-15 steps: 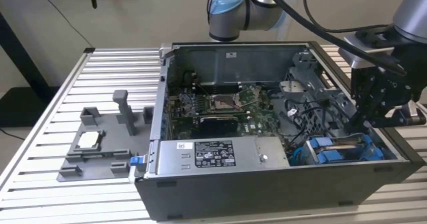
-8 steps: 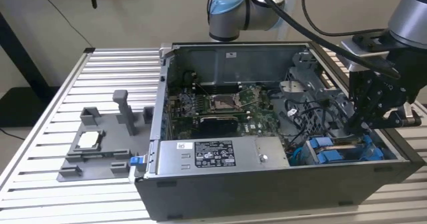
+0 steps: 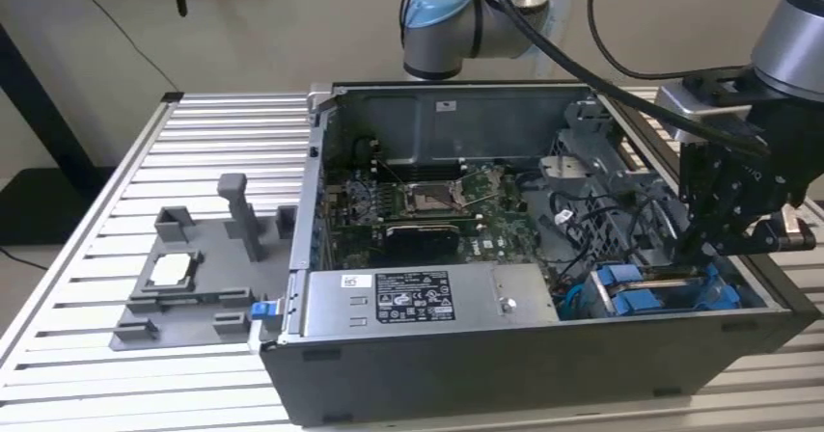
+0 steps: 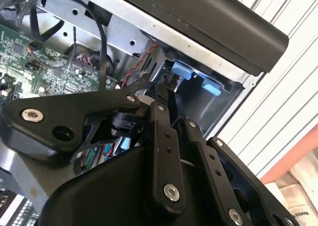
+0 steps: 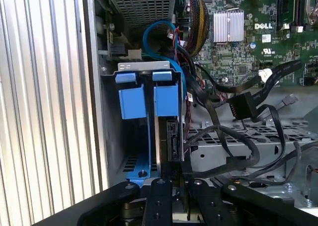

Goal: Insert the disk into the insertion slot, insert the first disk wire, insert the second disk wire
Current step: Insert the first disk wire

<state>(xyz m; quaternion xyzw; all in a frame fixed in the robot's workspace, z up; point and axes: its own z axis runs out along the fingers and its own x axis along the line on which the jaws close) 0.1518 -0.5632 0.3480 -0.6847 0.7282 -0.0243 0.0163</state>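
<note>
In the lower right of the exterior view, the black gripper [image 3: 705, 249] is held low inside the open dark-grey computer case [image 3: 515, 374]. The case is laid on its side on the slatted aluminium tabletop [image 3: 219, 133], so the interior can be reached from above.

In the first wrist view, the gripper [image 5: 176, 179] is pinched on the black connector of a disk wire, next to the flat silver-grey disk [image 5: 171, 146], which is clipped in a bright blue plastic carrier frame [image 5: 141, 172]. The disk stands on edge, evidently so that it lines up with the small grey sheet-metal insertion slot [image 5: 112, 131]. It is already partly inside the slot, beside the slot's blue plastic tabs [image 5: 131, 94]. How far it is seated cannot be told.

Another black flat connector on dark wires [image 5: 242, 106] lies loose beside the slot, apart from the disk, so no wire is judged plugged in. The grey labelled power-supply box [image 3: 399, 302] is left untouched.
</note>
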